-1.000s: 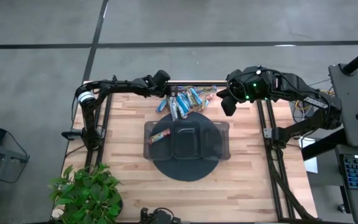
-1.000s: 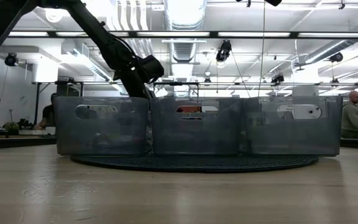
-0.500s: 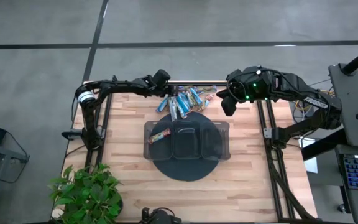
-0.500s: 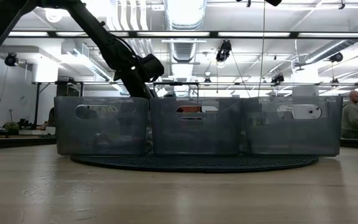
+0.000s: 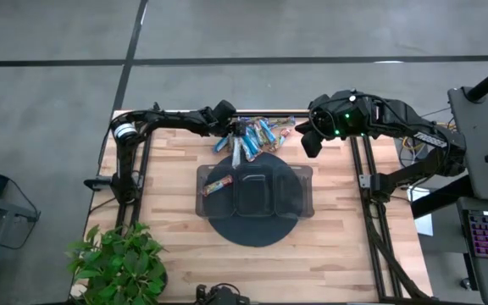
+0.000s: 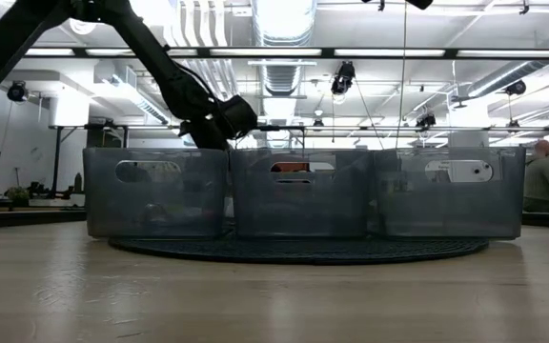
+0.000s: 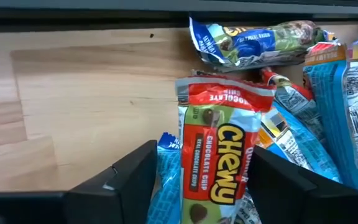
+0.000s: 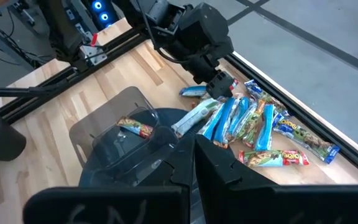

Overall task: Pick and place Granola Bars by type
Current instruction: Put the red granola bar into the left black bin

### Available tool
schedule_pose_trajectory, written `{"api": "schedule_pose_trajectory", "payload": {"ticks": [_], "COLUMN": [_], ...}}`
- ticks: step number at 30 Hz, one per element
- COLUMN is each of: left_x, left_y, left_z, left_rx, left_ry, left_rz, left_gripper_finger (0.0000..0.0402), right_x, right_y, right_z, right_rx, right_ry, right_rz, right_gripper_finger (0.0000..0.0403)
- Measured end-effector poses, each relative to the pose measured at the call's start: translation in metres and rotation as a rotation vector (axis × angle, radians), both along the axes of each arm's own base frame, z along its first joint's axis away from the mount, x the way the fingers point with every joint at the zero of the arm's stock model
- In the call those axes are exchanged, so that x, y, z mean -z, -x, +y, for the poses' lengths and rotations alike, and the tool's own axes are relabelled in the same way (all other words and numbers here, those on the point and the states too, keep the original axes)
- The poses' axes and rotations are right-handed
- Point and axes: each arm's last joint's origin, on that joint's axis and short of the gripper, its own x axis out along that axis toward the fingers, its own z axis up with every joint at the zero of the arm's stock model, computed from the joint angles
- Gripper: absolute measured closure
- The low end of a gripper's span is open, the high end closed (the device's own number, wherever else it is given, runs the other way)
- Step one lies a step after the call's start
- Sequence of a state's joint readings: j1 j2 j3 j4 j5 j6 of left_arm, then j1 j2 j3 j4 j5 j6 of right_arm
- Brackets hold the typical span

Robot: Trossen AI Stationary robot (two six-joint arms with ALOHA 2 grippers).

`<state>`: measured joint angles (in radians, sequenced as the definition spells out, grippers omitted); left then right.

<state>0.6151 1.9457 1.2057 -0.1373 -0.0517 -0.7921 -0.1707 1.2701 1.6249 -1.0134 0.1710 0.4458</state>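
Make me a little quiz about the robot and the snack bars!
1. True or false: the dark three-compartment plastic tray holds just one shiny foil-wrapped bar.
2. What lies between the left end effector's open fingers? A) light blue bar B) red Chewy bar C) purple bar
3. Fill in: the right end effector is ___.
Key: 1 true; 2 B; 3 shut.

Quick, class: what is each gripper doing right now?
Left gripper: open, straddling a red foil-wrapped chewy granola bar in the pile.
Right gripper: shut, empty, waiting above the table.
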Motion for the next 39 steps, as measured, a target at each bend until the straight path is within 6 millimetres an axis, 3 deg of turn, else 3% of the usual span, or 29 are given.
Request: {"api": "schedule_pose_trajectory", "payload": {"ticks": [7, 14, 21, 32, 39], "left_x": [-0.002, -0.02, -0.043, -0.105, -0.139], "left_y": [-0.001, -0.009, -0.015, -0.022, -0.017], "left_z": [0.001, 0.006, 0.011, 0.01, -0.017], "left_rx": [0.024, 0.076, 0.125, 0.209, 0.392], "left_ry": [-0.017, -0.068, -0.085, -0.178, -0.19], "left_rz": [0.012, -0.001, 0.046, 0.03, -0.001], "left_gripper_finger": [0.0262, 0.0314, 0.0322, 0.0322, 0.0322], "right_x": [0.0, 0.0, 0.0, 0.0, 0.0], "right_y": [0.0, 0.0, 0.0, 0.0, 0.0], "right_z": [-0.001, -0.001, 0.0, 0.0, 0.0], "right_rx": [0.013, 0.013, 0.012, 0.011, 0.009], "right_ry": [0.009, 0.009, 0.009, 0.009, 0.012], "right_rz": [0.001, 0.001, 0.001, 0.0, 0.001], "right_gripper_finger": [0.0394, 0.0394, 0.0394, 0.0394, 0.0394]}}
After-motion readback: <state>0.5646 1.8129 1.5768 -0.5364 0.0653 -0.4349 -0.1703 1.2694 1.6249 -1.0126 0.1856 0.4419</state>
